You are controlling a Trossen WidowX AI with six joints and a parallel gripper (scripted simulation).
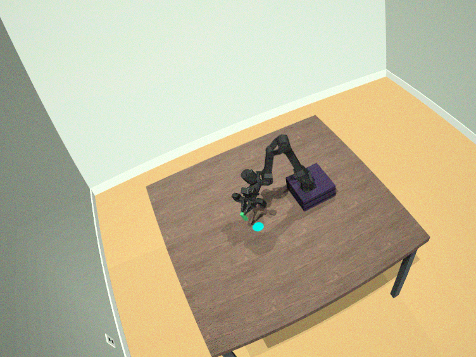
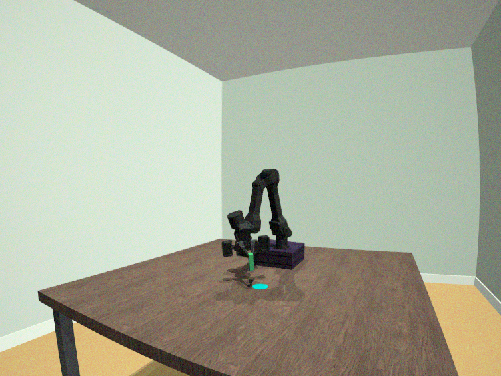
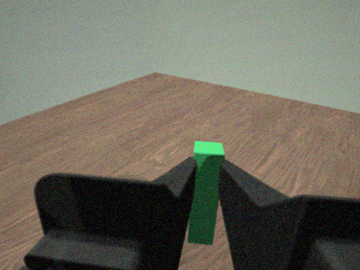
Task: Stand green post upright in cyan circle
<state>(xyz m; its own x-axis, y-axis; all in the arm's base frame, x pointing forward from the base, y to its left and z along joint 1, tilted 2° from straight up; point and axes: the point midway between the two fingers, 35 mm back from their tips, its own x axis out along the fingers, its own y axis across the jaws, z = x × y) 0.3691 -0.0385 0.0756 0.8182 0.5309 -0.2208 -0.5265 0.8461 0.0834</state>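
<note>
The green post (image 1: 244, 217) (image 2: 251, 262) (image 3: 206, 201) is held near its upper end between the fingertips, above the table. It looks close to upright in the exterior view, with a slight tilt. My gripper (image 1: 244, 212) (image 2: 250, 254) (image 3: 207, 165) is shut on the post. The cyan circle (image 1: 258, 226) (image 2: 260, 286) lies flat on the table; in the top view it is to the lower right of the post, and nothing stands on it. The circle is not in the wrist view.
The arm's base stands on a dark purple block (image 1: 326, 184) (image 2: 298, 257) behind the gripper. The wooden table (image 1: 307, 268) (image 2: 323, 323) (image 3: 120, 120) carries shadows of the arm around the circle. The table's far corner shows in the wrist view.
</note>
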